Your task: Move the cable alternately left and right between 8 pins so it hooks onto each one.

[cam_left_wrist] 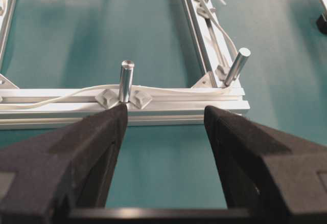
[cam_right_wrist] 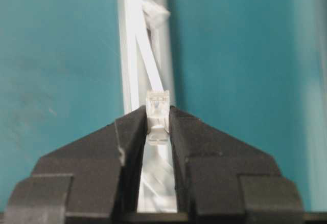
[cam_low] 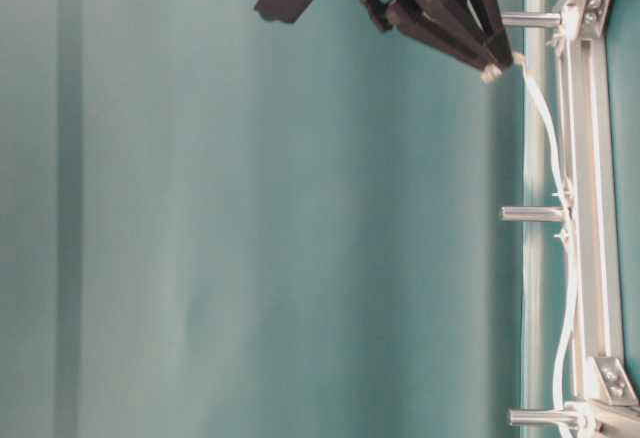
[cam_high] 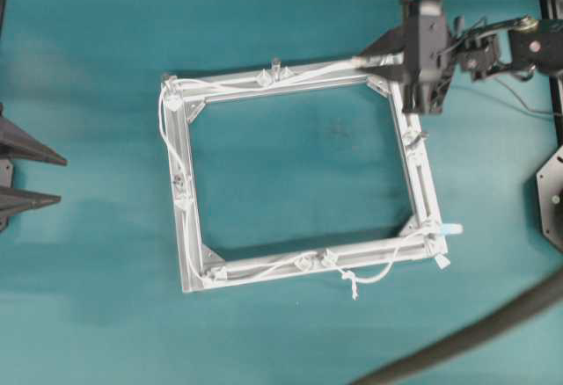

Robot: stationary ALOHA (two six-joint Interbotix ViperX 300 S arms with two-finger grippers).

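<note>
The square aluminium frame [cam_high: 378,250] lies mid-table with the thin white cable [cam_high: 308,72] running along its bottom, left and top bars. My right gripper [cam_high: 365,62] hovers at the frame's top right corner, shut on the cable's clear plug [cam_right_wrist: 157,104]; the cord [cam_low: 545,118] slopes from it down to the bar. Upright pins [cam_low: 532,214] stand along the frame. At the table's left edge my left gripper [cam_high: 62,179] is open, holding nothing; in its wrist view the gripper [cam_left_wrist: 164,114] faces a pin [cam_left_wrist: 125,81] with the cable [cam_left_wrist: 66,98] passing it.
A thick dark hose [cam_high: 475,337] crosses the table's bottom right corner. A knotted loop of cable [cam_high: 354,281] hangs outside the frame's bottom bar. A black base [cam_high: 552,199] sits at the right edge. Teal tabletop surrounds the frame.
</note>
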